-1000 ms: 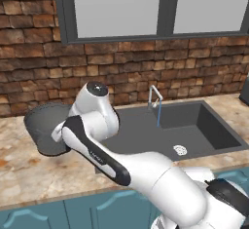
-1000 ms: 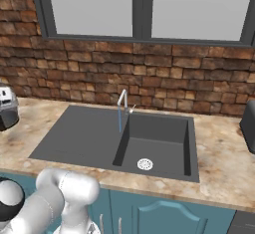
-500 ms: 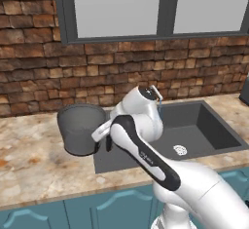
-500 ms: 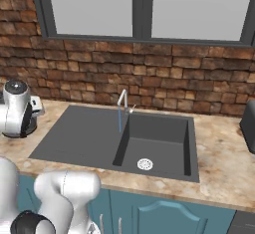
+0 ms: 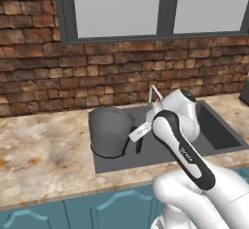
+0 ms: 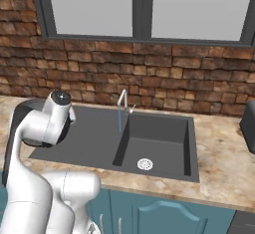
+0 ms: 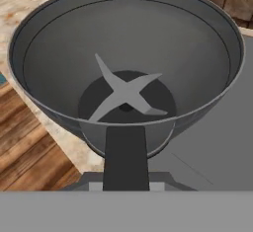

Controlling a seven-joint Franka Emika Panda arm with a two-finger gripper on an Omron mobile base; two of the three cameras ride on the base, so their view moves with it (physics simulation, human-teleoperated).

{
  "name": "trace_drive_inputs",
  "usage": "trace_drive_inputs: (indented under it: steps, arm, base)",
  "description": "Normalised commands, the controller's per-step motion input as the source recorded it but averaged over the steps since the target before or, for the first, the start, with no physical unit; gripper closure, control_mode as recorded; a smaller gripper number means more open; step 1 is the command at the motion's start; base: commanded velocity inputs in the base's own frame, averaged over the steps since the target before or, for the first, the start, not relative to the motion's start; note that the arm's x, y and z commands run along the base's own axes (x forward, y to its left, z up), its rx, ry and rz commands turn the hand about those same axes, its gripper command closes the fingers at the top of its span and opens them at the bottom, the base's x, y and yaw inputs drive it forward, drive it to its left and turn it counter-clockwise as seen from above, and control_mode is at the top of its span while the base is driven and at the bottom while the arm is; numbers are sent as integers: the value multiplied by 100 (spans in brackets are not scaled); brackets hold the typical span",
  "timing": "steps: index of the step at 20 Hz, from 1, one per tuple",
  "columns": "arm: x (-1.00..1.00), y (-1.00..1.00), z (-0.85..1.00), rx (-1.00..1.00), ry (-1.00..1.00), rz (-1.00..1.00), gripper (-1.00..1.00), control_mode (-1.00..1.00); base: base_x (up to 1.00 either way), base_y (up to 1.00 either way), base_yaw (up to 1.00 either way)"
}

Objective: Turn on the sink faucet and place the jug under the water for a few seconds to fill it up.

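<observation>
Dark grey and wide, the jug (image 5: 111, 131) hangs over the left edge of the sink (image 6: 89, 138), partly above the marble counter (image 5: 44, 155), and we look straight down into it in the hand view, where a grey four-bladed cross (image 7: 123, 94) sits on its floor and the black handle (image 7: 125, 157) runs toward the camera. We cannot make out the gripper (image 5: 139, 134) fingertips; the band at the bottom of the hand view cuts them off, and from the left the white arm (image 5: 180, 145) covers most of the hand, so we cannot tell whether the jaws pinch the handle. The arm also hides most of the water below the faucet (image 6: 122, 100) from the left; from the right we see it clear, with the thin blue water (image 6: 119, 121) falling from it, well right of the jug. A brick wall (image 6: 189, 93) and a window (image 6: 139, 4) stand behind, and a dark object (image 6: 248, 126) is cut off at the right edge.
</observation>
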Motion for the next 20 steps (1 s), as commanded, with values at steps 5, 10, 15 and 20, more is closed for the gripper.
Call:
trace_drive_inputs:
  steps: [5,10,15,20]
  arm:
    - [10,-100,-4,0,7,3,100,-100]
    - [20,-100,0,0,8,4,100,-100]
    - [30,-100,0,0,5,5,100,-100]
    - [30,-98,0,0,0,4,100,-100]
  base:
    - [0,0,0]
    - [0,0,0]
    - [0,0,0]
    - [0,0,0]
